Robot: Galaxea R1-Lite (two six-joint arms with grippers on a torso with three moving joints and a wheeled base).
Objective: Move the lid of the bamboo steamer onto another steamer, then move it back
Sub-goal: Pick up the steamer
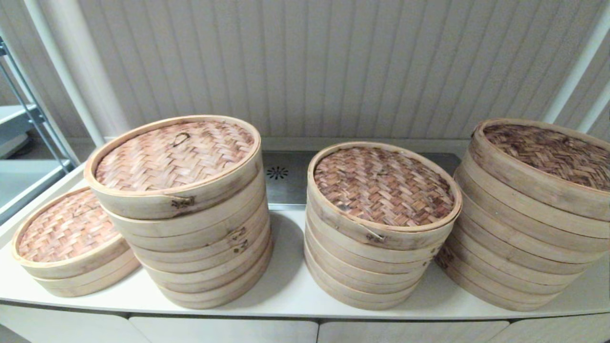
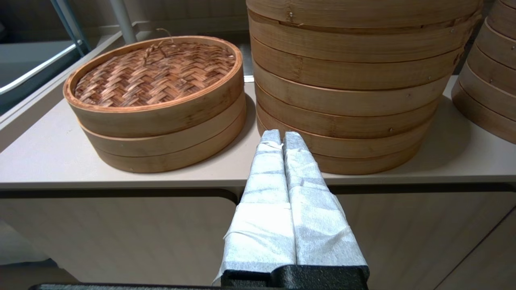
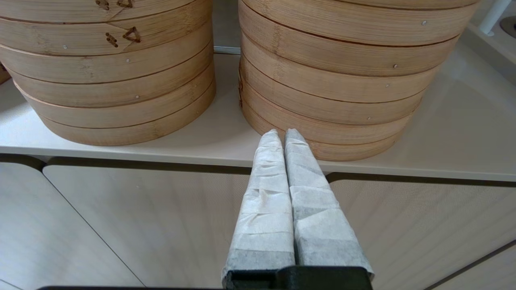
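Several bamboo steamer stacks stand in a row on a white counter (image 1: 286,286). A low stack (image 1: 66,238) at the far left carries a woven lid (image 2: 155,70) with a small loop handle. Beside it rises a tall stack (image 1: 186,209) whose lid (image 1: 174,152) sits flat on top. Two more lidded stacks stand to the right, one in the middle (image 1: 381,224) and one at the far right (image 1: 533,209). Neither arm shows in the head view. My left gripper (image 2: 282,137) is shut and empty, held in front of the counter edge below the tall stack. My right gripper (image 3: 283,135) is shut and empty before the far right stack (image 3: 334,80).
A ribbed wall panel stands right behind the stacks. A metal plate with a round drain (image 1: 277,172) lies at the back between the two middle stacks. A metal rack (image 1: 24,114) stands off the counter's left end. Cabinet fronts (image 3: 121,225) hang below the counter.
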